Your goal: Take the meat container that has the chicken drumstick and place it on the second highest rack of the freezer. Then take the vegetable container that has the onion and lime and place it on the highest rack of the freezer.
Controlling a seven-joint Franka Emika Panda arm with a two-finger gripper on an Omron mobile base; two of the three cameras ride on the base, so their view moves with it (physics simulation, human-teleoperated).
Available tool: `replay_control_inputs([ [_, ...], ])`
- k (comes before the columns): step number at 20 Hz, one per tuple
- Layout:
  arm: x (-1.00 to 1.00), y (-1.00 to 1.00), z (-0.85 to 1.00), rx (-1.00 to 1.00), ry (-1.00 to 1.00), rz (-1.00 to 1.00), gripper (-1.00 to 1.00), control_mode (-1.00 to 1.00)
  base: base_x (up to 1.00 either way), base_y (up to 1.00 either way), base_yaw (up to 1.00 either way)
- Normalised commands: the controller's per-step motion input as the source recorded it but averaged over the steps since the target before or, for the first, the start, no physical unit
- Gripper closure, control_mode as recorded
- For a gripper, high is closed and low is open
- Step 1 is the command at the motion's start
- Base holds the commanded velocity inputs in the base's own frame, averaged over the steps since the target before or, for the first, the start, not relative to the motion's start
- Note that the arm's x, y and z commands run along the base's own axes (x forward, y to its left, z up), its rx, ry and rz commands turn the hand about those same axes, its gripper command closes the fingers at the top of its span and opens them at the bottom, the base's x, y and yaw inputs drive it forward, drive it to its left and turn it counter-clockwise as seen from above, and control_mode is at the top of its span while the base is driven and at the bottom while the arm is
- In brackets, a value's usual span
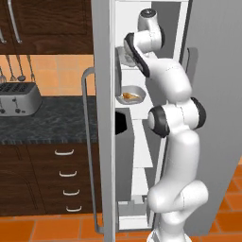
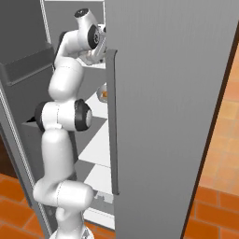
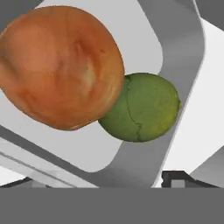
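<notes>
In the hand view the vegetable container (image 3: 183, 48), a grey tray, lies close under my gripper (image 3: 96, 181) on the white highest rack (image 3: 205, 105). It holds the reddish-brown onion (image 3: 61, 65) and, touching it, the green lime (image 3: 142, 107). My gripper's dark fingertips (image 3: 175, 178) stand wide apart at the tray's near rim, open and gripping nothing. One shelf lower, the meat container (image 1: 131, 96) with the golden chicken drumstick (image 1: 128, 97) rests on the second highest rack (image 1: 137, 105) of the freezer (image 1: 101, 142). From the right base the meat container (image 2: 102, 93) peeks out behind the door edge.
The arm reaches deep into the open freezer's top. The freezer door (image 2: 168, 116) with its long bar handle (image 2: 112, 121) stands close on the right. A dark counter (image 1: 47, 120) with a toaster (image 1: 19, 98) lies to the left, drawers beneath it.
</notes>
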Motion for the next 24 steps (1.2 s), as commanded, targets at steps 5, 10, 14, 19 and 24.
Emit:
replay_control_inputs([
  [5,0.3,0.0,-0.02,-0.05,-0.1,-0.29,-1.0,-1.0,0.0,0.0,0.0],
  [10,-0.34,-0.01,0.0,0.0,-0.05,-0.09,-1.0,-1.0,0.0,0.0,0.0],
  [14,-0.96,0.0,-0.03,0.0,-0.07,-0.01,-1.0,-1.0,0.0,0.0,0.0],
  [19,-0.91,0.0,-0.92,-0.13,-0.27,0.0,-1.0,-1.0,0.0,0.0,0.0],
  [24,-0.98,-0.1,-0.61,-0.09,-0.4,0.02,-1.0,-1.0,0.0,0.0,0.0],
])
